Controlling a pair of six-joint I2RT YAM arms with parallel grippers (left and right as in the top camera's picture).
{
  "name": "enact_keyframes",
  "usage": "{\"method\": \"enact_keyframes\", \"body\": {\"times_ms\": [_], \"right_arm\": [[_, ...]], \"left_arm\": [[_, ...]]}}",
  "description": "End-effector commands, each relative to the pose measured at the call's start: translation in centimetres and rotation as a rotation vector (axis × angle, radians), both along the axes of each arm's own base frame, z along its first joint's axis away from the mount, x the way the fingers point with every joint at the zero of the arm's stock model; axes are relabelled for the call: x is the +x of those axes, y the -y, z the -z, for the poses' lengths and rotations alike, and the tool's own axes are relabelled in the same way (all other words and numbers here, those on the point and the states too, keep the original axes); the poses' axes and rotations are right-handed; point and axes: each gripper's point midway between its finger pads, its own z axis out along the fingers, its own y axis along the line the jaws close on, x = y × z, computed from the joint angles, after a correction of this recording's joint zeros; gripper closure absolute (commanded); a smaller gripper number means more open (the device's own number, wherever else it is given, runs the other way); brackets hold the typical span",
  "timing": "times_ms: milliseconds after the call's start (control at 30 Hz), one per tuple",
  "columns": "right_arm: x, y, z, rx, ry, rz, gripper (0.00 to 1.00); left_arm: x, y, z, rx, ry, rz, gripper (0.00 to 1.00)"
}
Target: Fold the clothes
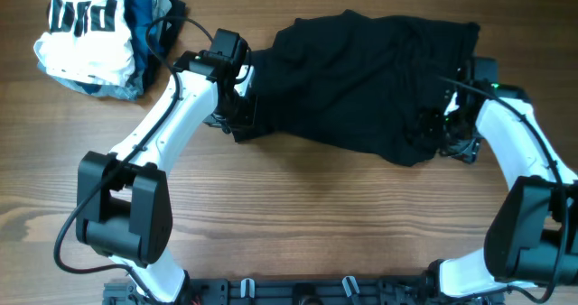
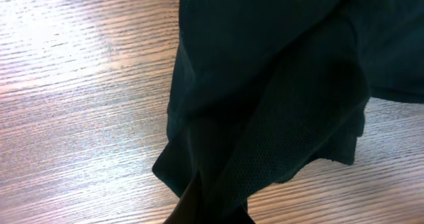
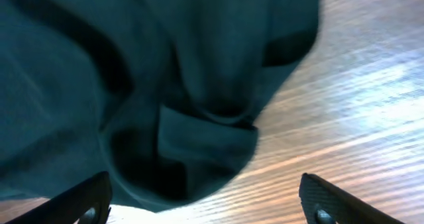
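Status: plain black soft fabric garment (image 1: 361,79) lies crumpled on the wooden table (image 1: 298,215). Its long axis runs left to right between my two arms, with the right end sagging a bit toward me.

My left fingers (image 1: 237,106) sit at its left end, pressed together. The tips aren't visible in the left wrist view, but the cloth funnels down into a tight bunch right where they'd be, so I read that as a pinch on the left edge.

My right fingers (image 1: 449,129) are at the lower right end, spread wide with nothing between them yet. In the right wrist view both tips show at the bottom corners. A rounded lobe of the hem sits just ahead of the gap, a little toward the left tip, with bare table to the right of it. I can't tell whether a tip touches cloth.

The key relation is that lobe: it is straight ahead of the right fingers, and the right arm is clearly the nearer one. My guess is a short push forward and a close on the lobe, then both ends are held.

White black-striped garment (image 1: 86,34) sits well apart at the far left, not involved.
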Motion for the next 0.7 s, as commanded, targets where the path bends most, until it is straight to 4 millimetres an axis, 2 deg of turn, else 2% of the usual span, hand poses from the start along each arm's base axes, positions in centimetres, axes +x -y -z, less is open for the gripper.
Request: {"method": "enact_keyframes", "body": {"times_ms": [0, 233, 300, 467, 567, 667], "right_arm": [[0.7, -0.8, -0.4, -0.02, 0.043, -0.038, 0.18], [0.6, -2.1, 0.9, -0.027, 0.031, -0.098, 0.35], [-0.1, -2.3, 1.6, -0.024, 0.006, -0.1, 0.44], [-2.0, -1.8, 2.6, -0.044, -0.059, -0.056, 0.53], [-4.1, -0.2, 2.6, -0.137, -0.141, 0.032, 0.52], [-4.8, 0.4, 2.7, -0.17, -0.165, 0.058, 0.47]], "left_arm": [[0.8, 0.6, -1.2, -0.033, 0.041, -0.013, 0.96], [0.9, 0.7, -1.2, -0.035, 0.047, -0.013, 0.96], [0.9, 0.6, -1.2, -0.035, 0.047, -0.013, 0.96], [0.9, 0.6, -1.2, -0.035, 0.047, -0.012, 0.96], [0.9, 0.6, -1.2, -0.034, 0.045, -0.013, 0.96], [0.8, 0.6, -1.2, -0.034, 0.043, -0.013, 0.96]]}}
